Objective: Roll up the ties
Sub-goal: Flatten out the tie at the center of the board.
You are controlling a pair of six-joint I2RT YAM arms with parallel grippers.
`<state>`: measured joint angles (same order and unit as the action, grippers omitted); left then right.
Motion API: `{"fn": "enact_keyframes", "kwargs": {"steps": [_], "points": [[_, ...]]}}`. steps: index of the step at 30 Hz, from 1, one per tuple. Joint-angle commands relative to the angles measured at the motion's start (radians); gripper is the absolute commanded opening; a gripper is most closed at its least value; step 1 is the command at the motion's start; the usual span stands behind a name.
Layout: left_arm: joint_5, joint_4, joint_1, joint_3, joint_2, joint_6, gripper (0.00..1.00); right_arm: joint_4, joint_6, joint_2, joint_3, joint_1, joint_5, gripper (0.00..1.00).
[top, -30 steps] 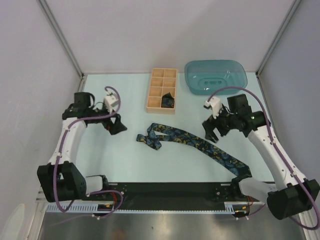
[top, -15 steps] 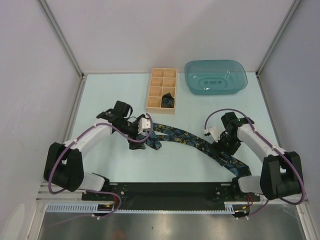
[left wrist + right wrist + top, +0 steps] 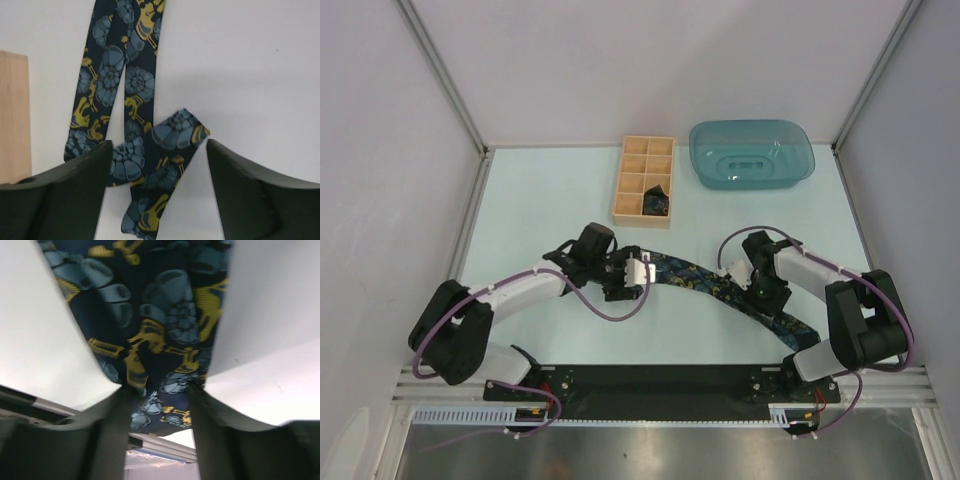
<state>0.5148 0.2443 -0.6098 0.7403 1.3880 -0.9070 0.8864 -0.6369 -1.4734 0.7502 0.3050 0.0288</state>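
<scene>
A dark navy tie (image 3: 705, 283) with blue and yellow pattern lies diagonally across the table. Its narrow end is folded back on itself at the left. My left gripper (image 3: 638, 270) hovers over that fold. In the left wrist view the gripper (image 3: 159, 145) is open, with the folded tie end (image 3: 165, 160) between its fingers. My right gripper (image 3: 763, 292) is down on the wide part. In the right wrist view the gripper (image 3: 157, 395) presses both edges of the puckered tie (image 3: 160, 315). A dark roll (image 3: 657, 200) sits in the wooden box.
A compartmented wooden box (image 3: 642, 170) stands at the back centre; its side (image 3: 12, 115) shows at the left of the left wrist view. A teal plastic tray (image 3: 752, 155) sits upright at the back right. The black front rail (image 3: 650, 380) runs near the tie's wide end.
Both arms swung in from the sides and came down onto the tie, the left at the folded narrow end, the right at the wide part. The right jaws narrowed onto the fabric.
</scene>
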Motion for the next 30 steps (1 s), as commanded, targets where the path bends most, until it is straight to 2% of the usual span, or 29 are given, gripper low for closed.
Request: {"fn": "enact_keyframes", "kwargs": {"steps": [1,6,8,12,14,15,17,18,20,21,24,26,28,29,30], "points": [[-0.099,-0.151,-0.085,-0.007,0.052,0.013,0.73,-0.164,-0.055,-0.054,-0.029,-0.049,0.106,0.48],[-0.045,-0.037,-0.094,0.033,0.084,-0.073,0.61,-0.228,-0.139,-0.094,-0.006,-0.118,0.135,0.40],[-0.033,0.062,-0.094,0.068,0.112,-0.131,0.61,-0.236,-0.162,-0.099,0.006,-0.122,0.128,0.37],[-0.018,0.176,-0.094,0.105,0.166,-0.199,0.68,-0.244,-0.202,-0.097,0.020,-0.122,0.123,0.34],[-0.038,0.171,-0.094,0.117,0.178,-0.195,0.60,-0.245,-0.225,-0.094,0.020,-0.122,0.120,0.31],[-0.048,0.167,-0.094,0.122,0.186,-0.187,0.51,-0.250,-0.233,-0.091,0.018,-0.122,0.122,0.30],[-0.068,0.150,-0.085,0.145,0.197,-0.144,0.42,-0.259,-0.260,-0.084,0.011,-0.124,0.128,0.26],[-0.052,0.150,-0.056,0.157,0.195,-0.118,0.32,-0.262,-0.270,-0.077,0.006,-0.125,0.128,0.24],[0.003,0.174,-0.003,0.200,0.157,-0.035,0.25,-0.271,-0.303,-0.067,0.000,-0.129,0.128,0.19],[0.104,0.190,0.071,0.214,0.134,-0.009,0.18,-0.274,-0.317,-0.053,-0.008,-0.132,0.128,0.17],[0.259,0.236,0.232,0.240,0.042,0.100,0.10,-0.291,-0.377,-0.025,-0.025,-0.136,0.115,0.13],[0.306,0.272,0.347,0.228,-0.015,0.129,0.08,-0.302,-0.418,-0.016,-0.026,-0.139,0.102,0.13],[0.324,0.335,0.415,0.212,-0.033,0.112,0.10,-0.305,-0.432,-0.025,-0.009,-0.139,0.077,0.13],[0.320,0.357,0.480,0.209,-0.035,0.080,0.17,-0.300,-0.438,-0.031,0.000,-0.138,0.066,0.12],[0.315,0.374,0.517,0.205,-0.029,0.065,0.19,-0.296,-0.441,-0.039,0.012,-0.138,0.056,0.11]]}}
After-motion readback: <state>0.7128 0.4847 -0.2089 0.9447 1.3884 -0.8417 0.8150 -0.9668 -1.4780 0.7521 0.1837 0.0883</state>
